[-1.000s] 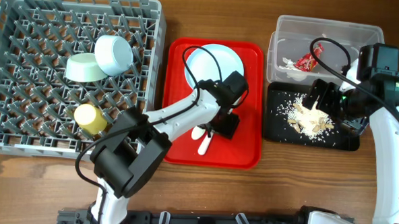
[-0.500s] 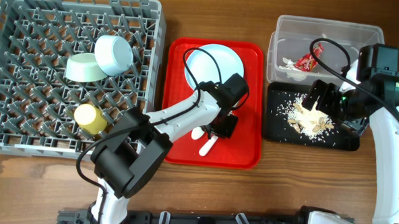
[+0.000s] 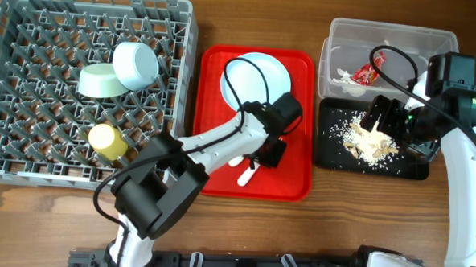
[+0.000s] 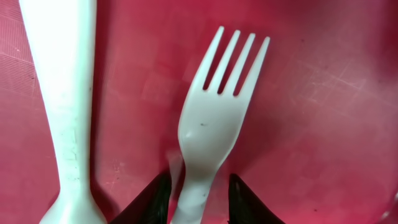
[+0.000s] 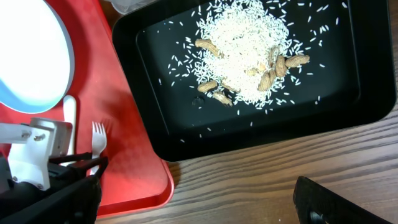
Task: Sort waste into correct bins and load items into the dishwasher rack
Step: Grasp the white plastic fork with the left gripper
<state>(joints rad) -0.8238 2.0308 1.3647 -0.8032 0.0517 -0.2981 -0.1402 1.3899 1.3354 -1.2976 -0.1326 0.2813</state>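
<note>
The left gripper [image 4: 199, 202] is reaching down onto the flat red serving tray [image 3: 296, 180], its two black fingers [image 4: 152, 199] sitting either side of the handle of the white plastic fork [image 4: 211, 124], jaws parted only a little, with a sliver of red showing on each side, so it is not clamping yet. The white plastic spoon [image 4: 62, 93] is lying just beside the fork, and the round pale blue-white plate [image 3: 256, 78] is resting at the tray's far end. Over on the right, the right gripper [image 3: 384, 116] is hanging above the shallow black rectangular tray [image 3: 329, 158], jaws spread wide and carrying nothing, with whitish rice scraps [image 5: 242, 50] heaped below. The large grey lattice dishwasher rack [image 3: 28, 156] is holding the light green shallow bowl [image 3: 99, 81], the pale blue bowl [image 3: 136, 65] and the small yellow cup [image 3: 107, 140]
</note>
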